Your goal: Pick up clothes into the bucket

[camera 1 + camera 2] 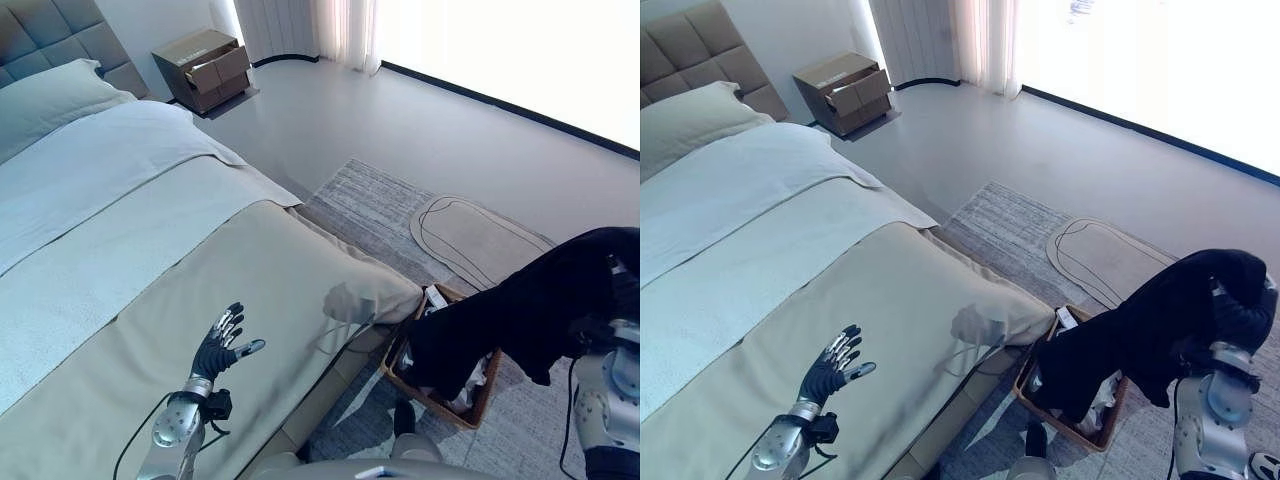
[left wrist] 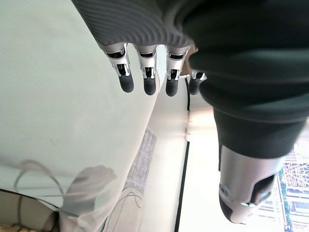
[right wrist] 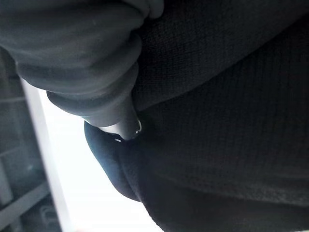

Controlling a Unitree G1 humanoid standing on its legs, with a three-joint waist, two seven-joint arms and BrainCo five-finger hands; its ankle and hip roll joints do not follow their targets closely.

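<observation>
**Black Top Hangs Over the Basket**

Silver left hand hovers over the big beige bed with fingers straight and spread. A black knitted garment drapes over the right hand, whose fingers are closed on it. Its lower end hangs into the brown woven basket beside the bed.

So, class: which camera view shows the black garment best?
The right eye view: the black garment hangs whole from the right arm into the basket. The left eye view crops its top; the right wrist view shows close fabric.

Bed, nightstand, rug, bright window
</observation>
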